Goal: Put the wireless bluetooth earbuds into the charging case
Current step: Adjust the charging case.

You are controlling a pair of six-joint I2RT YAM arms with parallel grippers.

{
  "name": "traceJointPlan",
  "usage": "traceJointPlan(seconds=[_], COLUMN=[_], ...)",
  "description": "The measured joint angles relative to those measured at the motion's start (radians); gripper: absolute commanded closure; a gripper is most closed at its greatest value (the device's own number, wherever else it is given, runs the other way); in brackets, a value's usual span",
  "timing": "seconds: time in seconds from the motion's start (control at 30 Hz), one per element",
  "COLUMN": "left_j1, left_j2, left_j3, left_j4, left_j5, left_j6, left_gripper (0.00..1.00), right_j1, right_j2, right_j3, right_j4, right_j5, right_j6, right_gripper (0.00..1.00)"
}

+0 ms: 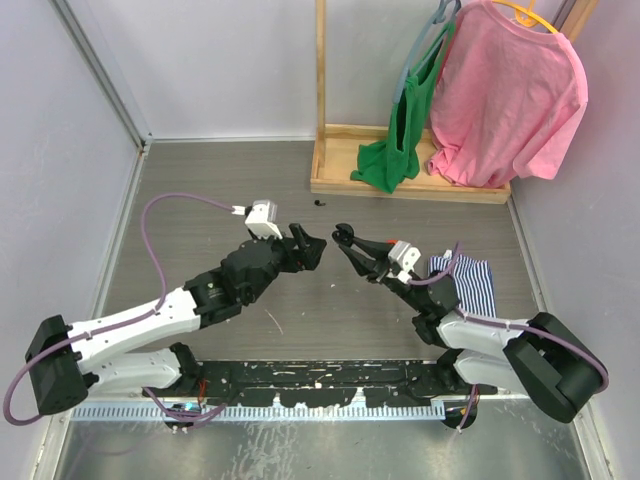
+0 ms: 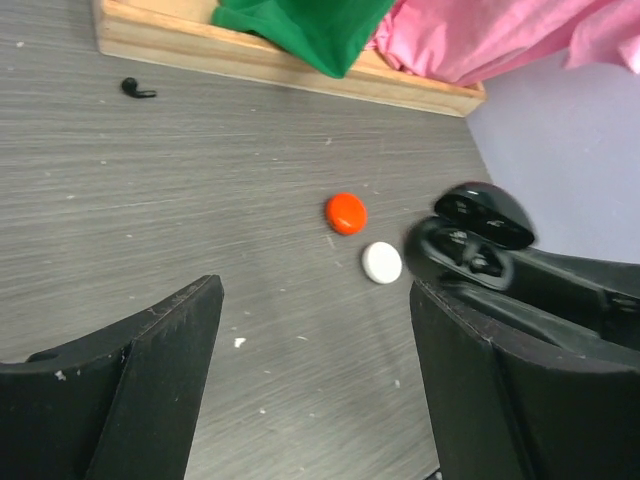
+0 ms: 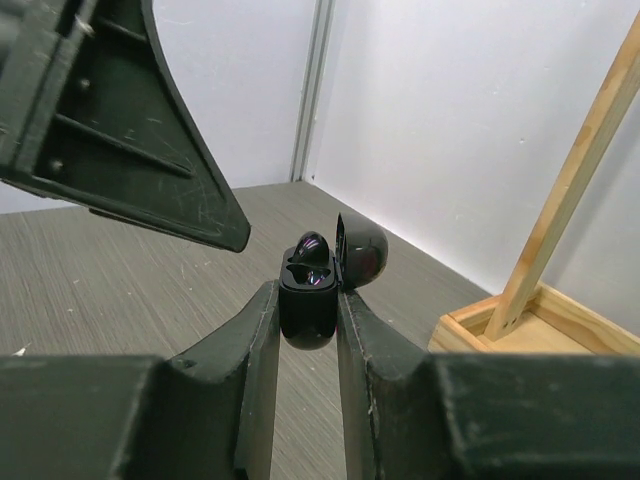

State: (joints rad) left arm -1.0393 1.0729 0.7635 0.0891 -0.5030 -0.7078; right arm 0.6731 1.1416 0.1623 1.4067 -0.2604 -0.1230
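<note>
We list: right gripper [image 3: 306, 310] clamped on black charging case [image 3: 320, 262] (lid up), held above the desk [image 2: 200, 200], left gripper [image 2: 315, 290] spread wide and empty, black earbud [image 2: 136, 89] loose on desk beside wooden rack base [image 2: 250, 55]

Black earbud [image 2: 137, 89] lies well apart from the open charging case [image 2: 470, 240].

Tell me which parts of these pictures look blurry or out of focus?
Left wrist view: the open black charging case is smeared, while the black earbud is crisp. Right wrist view: that case is fairly sharp, the near jaws soft. Top view: even light, faint shadows.
</note>
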Motion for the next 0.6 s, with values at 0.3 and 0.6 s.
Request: traceJointPlan(seconds=[0.3,0.6], left_j1=[0.216,0.393], left_j2=[-0.053,-0.144], left_j3=[-0.18,-0.291], left_j4=[0.095,0.277], left_j5=[0.307,0.647], left_j6=[0.135,0.232], left_gripper=[0.21,0.2], right_j1=[-0.008,-0.034], right_j2=[-0.038,-0.056], right_j3=[0.0,0.013], right_j4=[-0.113,-0.168], right_j5=[0.007,-0.055], right_j6=[0.023,0.123], right_gripper=[0.99,0.99])
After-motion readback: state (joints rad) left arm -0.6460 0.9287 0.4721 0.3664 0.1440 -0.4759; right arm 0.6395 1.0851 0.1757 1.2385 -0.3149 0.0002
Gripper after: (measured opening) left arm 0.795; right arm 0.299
